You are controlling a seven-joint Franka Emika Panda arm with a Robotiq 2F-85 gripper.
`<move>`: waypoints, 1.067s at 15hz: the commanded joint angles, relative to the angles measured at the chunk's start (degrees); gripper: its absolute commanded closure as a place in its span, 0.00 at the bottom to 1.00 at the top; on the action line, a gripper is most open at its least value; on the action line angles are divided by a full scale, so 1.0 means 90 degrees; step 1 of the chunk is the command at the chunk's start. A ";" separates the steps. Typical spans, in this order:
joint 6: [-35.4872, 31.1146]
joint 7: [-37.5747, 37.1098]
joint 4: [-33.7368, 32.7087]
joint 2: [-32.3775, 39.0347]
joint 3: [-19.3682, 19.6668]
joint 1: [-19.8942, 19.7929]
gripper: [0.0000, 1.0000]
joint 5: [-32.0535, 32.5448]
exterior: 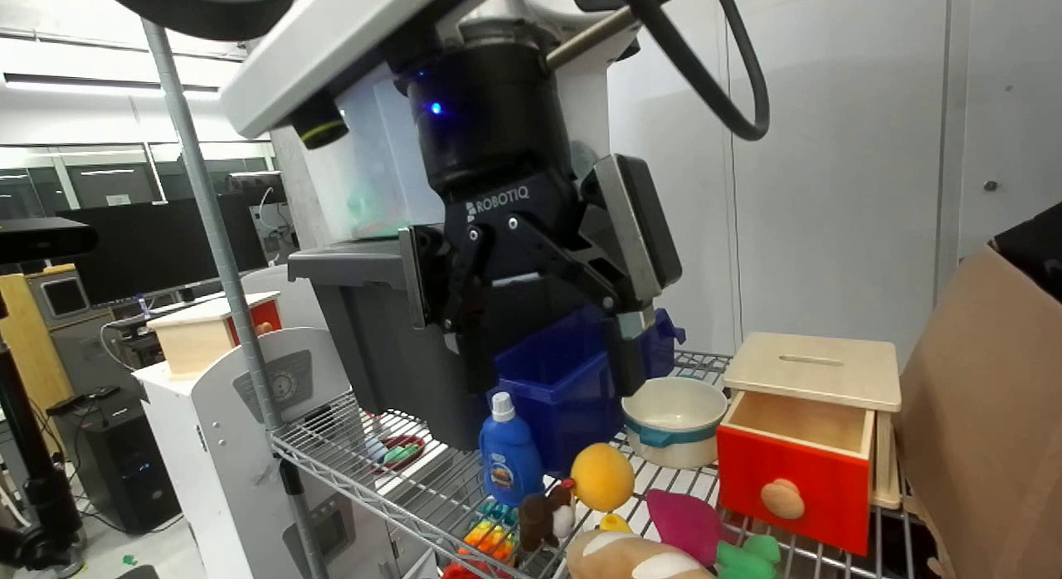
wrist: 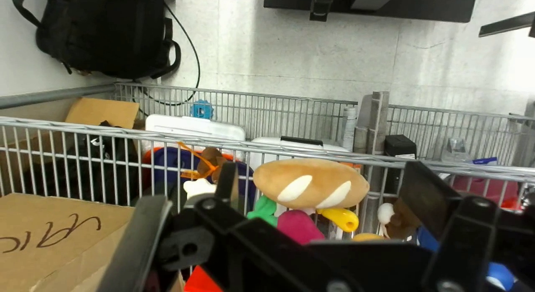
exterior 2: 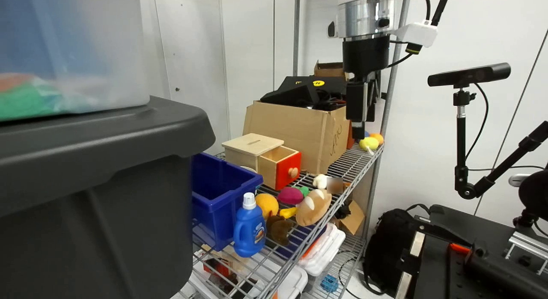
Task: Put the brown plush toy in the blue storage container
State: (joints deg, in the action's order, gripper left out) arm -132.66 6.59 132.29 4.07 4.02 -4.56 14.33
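The brown plush toy (exterior: pixel 635 556) is a tan, loaf-shaped lump with white stripes. It lies on the wire shelf near its front edge, and it also shows in an exterior view (exterior 2: pixel 314 207) and the wrist view (wrist: pixel 311 181). The blue storage container (exterior: pixel 572 425) stands behind the blue bottle; it also shows in an exterior view (exterior 2: pixel 214 224). My gripper (exterior: pixel 552 372) is open and empty, above the shelf. In an exterior view the gripper (exterior 2: pixel 358 132) shows from the side. In the wrist view the toy appears between the spread fingers (wrist: pixel 326 187), below and apart from them.
A dark grey tote (exterior 2: pixel 107 247) stands beside the blue container. A blue bottle (exterior: pixel 510 459), orange-yellow ball (exterior: pixel 603 477), dark brown plush (exterior: pixel 538 519) and magenta toy (exterior: pixel 684 521) lie around the toy. A white bowl (exterior: pixel 676 446), red-fronted wooden box (exterior: pixel 796 471) and cardboard box (exterior 2: pixel 287 132) stand nearby.
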 commanded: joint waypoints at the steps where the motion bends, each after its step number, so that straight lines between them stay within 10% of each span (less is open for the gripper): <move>1: 0.0021 0.0001 -0.0042 0.0029 0.0011 0.0029 0.00 -0.0004; 16: -0.0061 -0.0550 -0.0020 0.0016 0.0092 0.0009 0.00 0.0556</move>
State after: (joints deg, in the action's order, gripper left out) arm -132.65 2.57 133.30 4.34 4.08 -4.41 16.76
